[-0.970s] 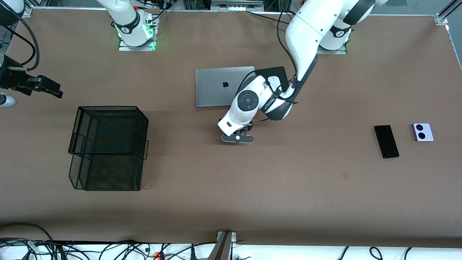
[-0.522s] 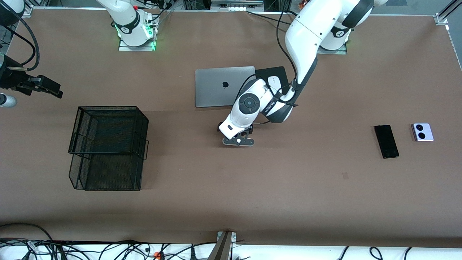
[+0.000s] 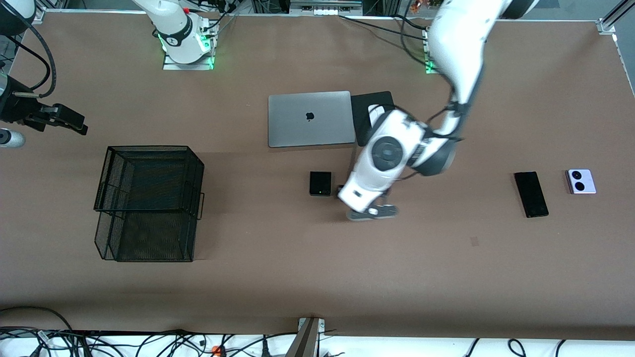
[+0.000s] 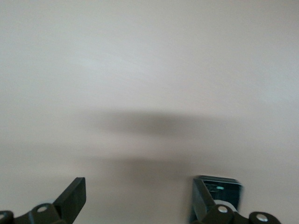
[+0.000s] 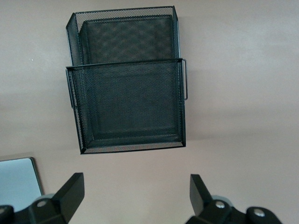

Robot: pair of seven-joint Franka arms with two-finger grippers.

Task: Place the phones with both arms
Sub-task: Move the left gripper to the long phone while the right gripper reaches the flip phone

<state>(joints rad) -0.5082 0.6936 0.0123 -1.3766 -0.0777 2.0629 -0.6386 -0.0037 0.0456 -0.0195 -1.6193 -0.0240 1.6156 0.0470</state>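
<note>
Small square black phone (image 3: 320, 183) with green dot lies flat on the bench (image 3: 297, 277), nearer to the front camera than the grey laptop (image 3: 309, 119), free of any grip. Long slim black phone (image 3: 531, 194) and pale lilac phone (image 3: 581, 181) lie side by side, apart, toward the left arm's end of the bench from the laptop.

Left gripper (image 3: 372, 213) hangs over bare bench just beside the square black phone, fingers (image 4: 74, 196) spread apart and empty; one corner of that phone shows by a fingertip in the left wrist view. Right gripper (image 5: 135, 196) is over the bench past the black mesh basket (image 3: 149, 201) toward the right arm's end, fingers apart, empty; this arm waits.

Judgement: one phone set down, two remain. For the next pick, centre over the slim slab's narrow width and descend square.

Room: wide open bench between the laptop and the two phones; the lilac phone lies near the slab, so keep the fingers aligned along the slab's length.
</note>
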